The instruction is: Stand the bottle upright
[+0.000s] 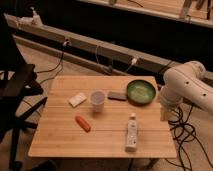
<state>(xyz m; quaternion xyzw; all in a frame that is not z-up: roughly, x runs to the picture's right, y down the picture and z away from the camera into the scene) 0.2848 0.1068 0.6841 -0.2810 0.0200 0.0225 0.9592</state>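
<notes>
The bottle [131, 132] is slender and whitish-cream with a narrow white cap. It lies on its side on the wooden table [60, 140] near the front right, with the cap pointing toward the far side. The white robot arm [187, 87] reaches in from the right. My gripper [165, 113] hangs at the table's right edge, to the right of the bottle and a little farther back, apart from it. Nothing shows in the gripper.
A translucent white cup [97, 100] stands mid-table. A flat white packet [77, 100] lies to its left. A dark grey pad [117, 95] and a green bowl [141, 91] are at the back right. An orange carrot-like item [83, 123] lies front left. A black chair [17, 85] stands on the left and cables trail on the floor.
</notes>
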